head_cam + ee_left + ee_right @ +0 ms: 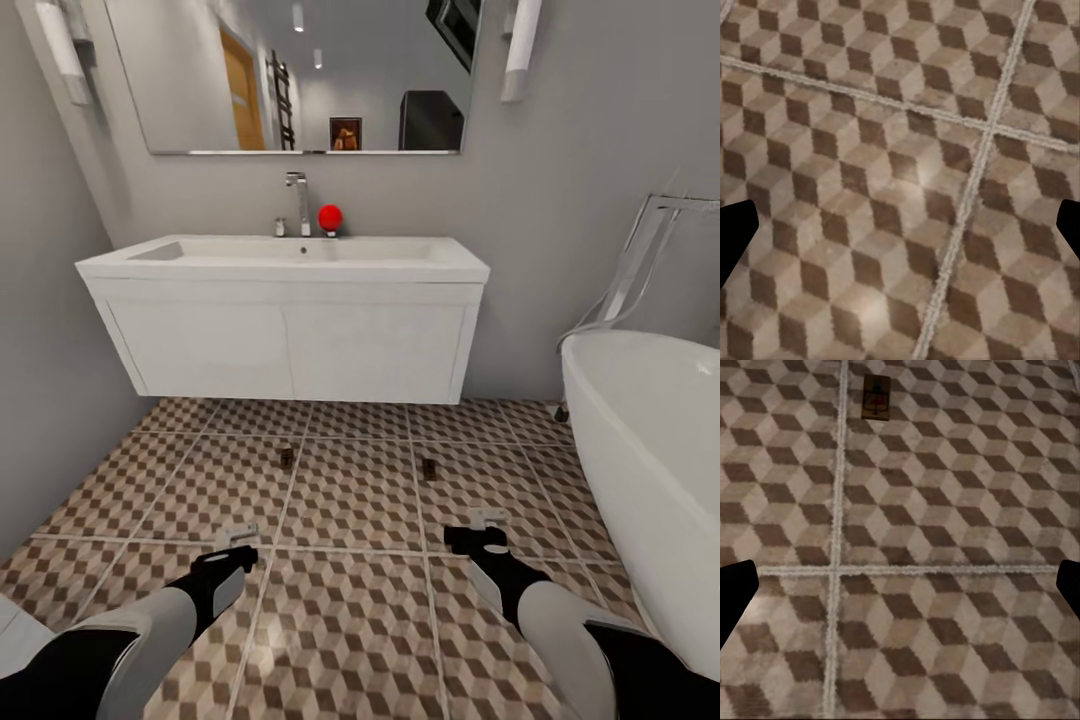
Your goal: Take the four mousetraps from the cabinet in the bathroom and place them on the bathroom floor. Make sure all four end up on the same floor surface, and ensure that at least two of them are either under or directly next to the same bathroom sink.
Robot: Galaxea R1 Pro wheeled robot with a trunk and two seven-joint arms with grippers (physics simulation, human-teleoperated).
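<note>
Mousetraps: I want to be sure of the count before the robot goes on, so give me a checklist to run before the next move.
1. Traps on the floor: two show, left mousetrap and right mousetrap; four needed: not ok.
2. Both lie on the same tiled surface: ok.
3. Two close in front of the sink: looks ok.
4. Left gripper empty, fingers apart: ok.
5. Right gripper empty, fingers apart: ok.
6. Where the other two traps are: cannot tell.

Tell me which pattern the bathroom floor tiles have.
Brown, beige and white cubes on the bathroom floor, clearest in the right wrist view.
</note>
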